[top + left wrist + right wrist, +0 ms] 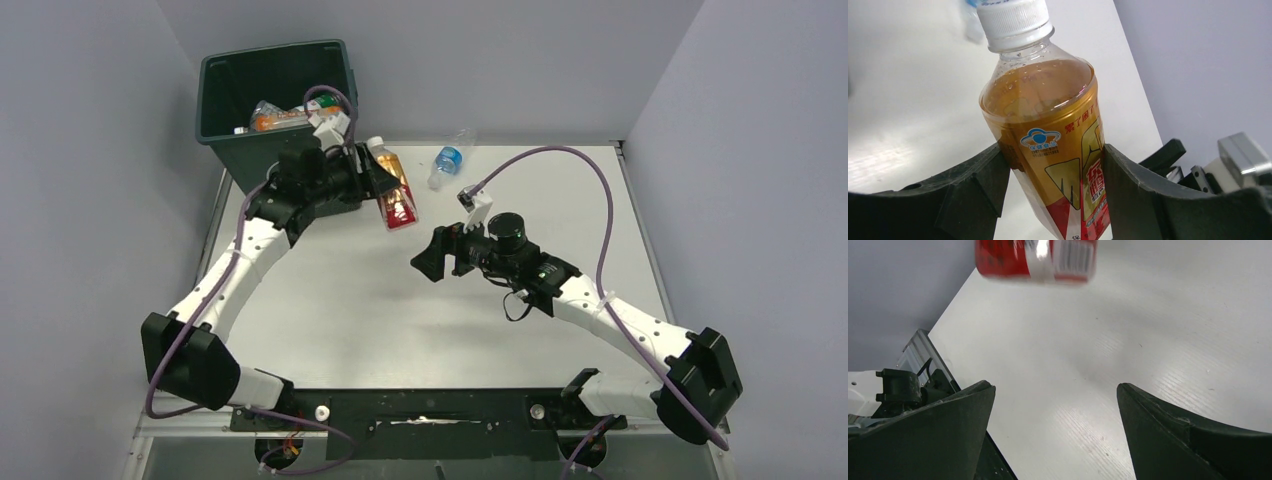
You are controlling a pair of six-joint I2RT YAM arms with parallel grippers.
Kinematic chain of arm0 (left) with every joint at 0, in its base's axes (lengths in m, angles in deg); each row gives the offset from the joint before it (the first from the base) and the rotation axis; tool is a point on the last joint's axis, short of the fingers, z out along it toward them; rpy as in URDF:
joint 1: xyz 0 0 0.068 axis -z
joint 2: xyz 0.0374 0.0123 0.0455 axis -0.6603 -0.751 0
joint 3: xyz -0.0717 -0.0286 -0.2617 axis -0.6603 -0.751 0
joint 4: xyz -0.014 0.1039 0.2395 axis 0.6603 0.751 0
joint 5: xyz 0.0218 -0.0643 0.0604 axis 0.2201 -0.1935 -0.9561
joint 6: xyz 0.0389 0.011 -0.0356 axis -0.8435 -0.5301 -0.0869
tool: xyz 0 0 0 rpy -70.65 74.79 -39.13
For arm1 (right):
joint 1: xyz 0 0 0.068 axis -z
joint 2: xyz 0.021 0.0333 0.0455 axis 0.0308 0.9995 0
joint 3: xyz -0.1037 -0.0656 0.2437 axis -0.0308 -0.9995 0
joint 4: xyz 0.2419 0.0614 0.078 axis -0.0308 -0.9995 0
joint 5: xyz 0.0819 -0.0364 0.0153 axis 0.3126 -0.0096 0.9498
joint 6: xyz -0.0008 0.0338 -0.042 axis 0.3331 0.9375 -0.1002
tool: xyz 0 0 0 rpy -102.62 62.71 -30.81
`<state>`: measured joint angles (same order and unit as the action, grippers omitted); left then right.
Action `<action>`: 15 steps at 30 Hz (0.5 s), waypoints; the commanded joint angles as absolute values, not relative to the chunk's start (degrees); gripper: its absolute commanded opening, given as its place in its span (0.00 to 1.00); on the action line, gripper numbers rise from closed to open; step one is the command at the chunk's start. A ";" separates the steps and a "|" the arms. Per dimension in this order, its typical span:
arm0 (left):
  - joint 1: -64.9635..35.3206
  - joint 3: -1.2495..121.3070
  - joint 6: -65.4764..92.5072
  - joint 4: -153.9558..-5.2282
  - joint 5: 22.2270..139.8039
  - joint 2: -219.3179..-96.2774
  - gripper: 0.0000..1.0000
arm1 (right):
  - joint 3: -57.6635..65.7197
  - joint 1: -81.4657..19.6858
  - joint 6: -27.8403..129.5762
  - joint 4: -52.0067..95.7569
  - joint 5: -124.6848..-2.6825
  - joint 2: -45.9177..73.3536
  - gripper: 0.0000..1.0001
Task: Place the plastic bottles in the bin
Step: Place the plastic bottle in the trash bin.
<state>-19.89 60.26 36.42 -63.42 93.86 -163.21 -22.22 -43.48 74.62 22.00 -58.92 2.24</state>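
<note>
- Since both arms are bolted at the near edge of the table (340,330), we start there. Each reaches out toward the far side, where the bottles and bin are.
- The right gripper (428,262) is the nearer of the two. It hangs well above mid-table with its jaws spread wide and nothing between them — its own camera shows only table surface in the gap. We judge it free for the next pick.
- Just beyond it and to the left, the left gripper (1053,150) is clamped on the tea bottle (1040,100), its jaws pressing the labelled body from either side below the shoulder. We think a grip on the wide middle keeps a bottle this full of liquid from swinging. It hangs tilted with its white cap toward the far side, and appears lifted off the table.
- That bottle is right beside the bin's near corner, not over the opening. The carry looks nearly done, with a lift over the rim and a release to come.
- Farther back, a clear bottle (450,158) with a blue label lies on its side near the far edge, well apart from both grippers. It seems to be the only one loose on the table.
- Farthest of all, at the far left corner, the bin (275,50) already holds several bottles (285,115).
</note>
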 commanded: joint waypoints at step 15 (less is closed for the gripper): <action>-43.99 90.99 34.18 -60.49 98.50 -167.79 0.52 | -24.43 -43.86 75.11 23.03 -61.03 -0.70 0.98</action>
